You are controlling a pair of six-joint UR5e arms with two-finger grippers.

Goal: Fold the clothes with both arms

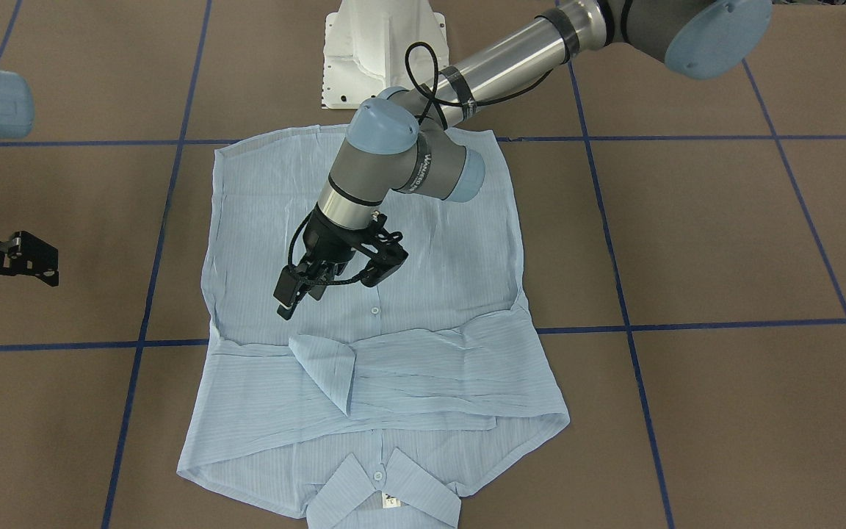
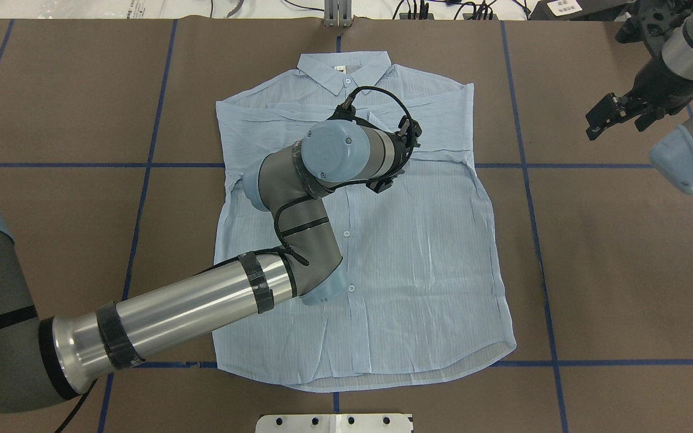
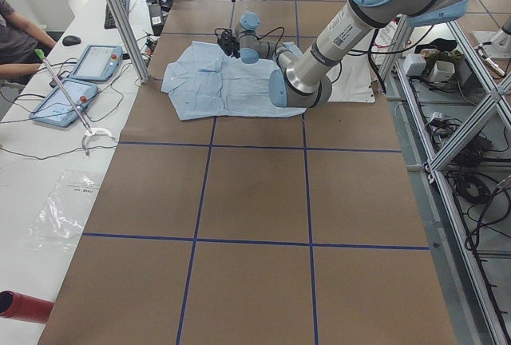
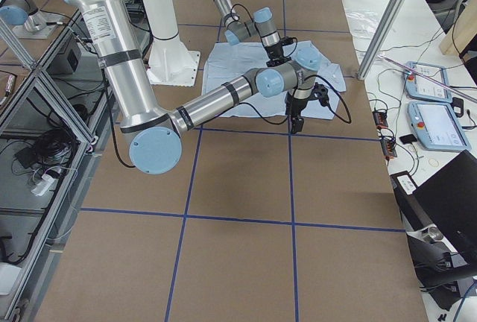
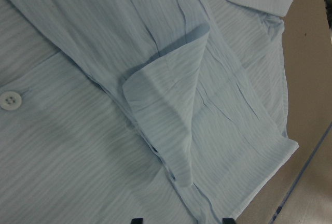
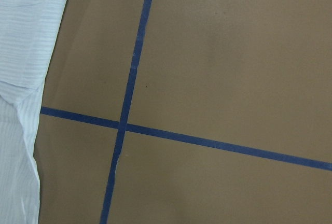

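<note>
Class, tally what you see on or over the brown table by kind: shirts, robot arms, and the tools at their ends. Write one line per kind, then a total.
Shirts: 1 (light blue shirt)
Robot arms: 2 (left arm, right arm)
Tools: 2 (left tool, right tool)
Total: 5

left tool (image 1: 335, 283) over shirt (image 1: 460, 257), right tool (image 1: 40, 258) beside it
</note>
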